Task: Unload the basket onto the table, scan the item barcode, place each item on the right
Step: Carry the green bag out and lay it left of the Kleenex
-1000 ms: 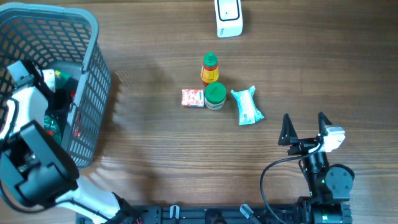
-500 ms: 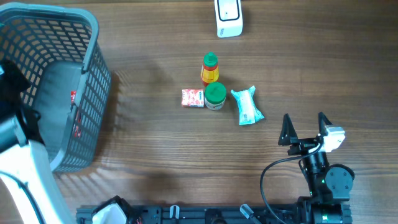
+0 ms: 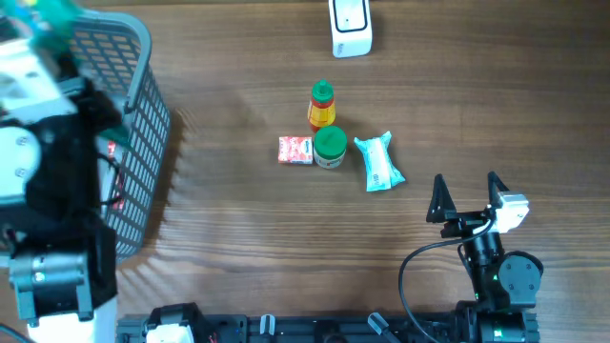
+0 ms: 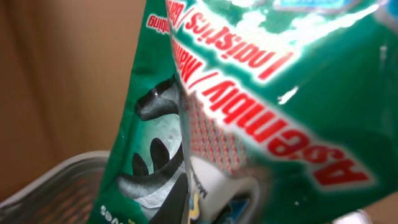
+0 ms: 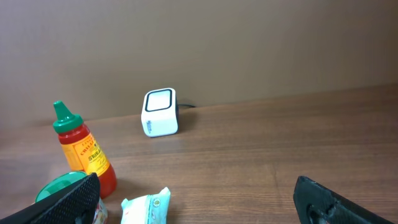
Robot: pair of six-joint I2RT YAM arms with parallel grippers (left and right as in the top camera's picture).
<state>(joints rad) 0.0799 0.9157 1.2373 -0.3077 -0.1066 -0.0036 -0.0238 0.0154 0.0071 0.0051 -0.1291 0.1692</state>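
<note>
Left fingers (image 3: pixel 38 33) pinch a green packet (image 4: pixel 298 112) above the basket (image 3: pixel 143 124) (right fingers (image 3: pixel 438 200) spread wide, holding nothing)

my overhead looks straight down on the tabletop (image 3: pixel 238 229); right wrist, low, shares its scanner (image 5: pixel 160 112); left wrist hugs a green packet (image 4: pixel 280 93)

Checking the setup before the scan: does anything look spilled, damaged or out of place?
Nothing is spilled or toppled. Only the green packet, held up above the basket, stands out: it is creased, its print reads upside down in the left wrist view, and no barcode shows there.
</note>
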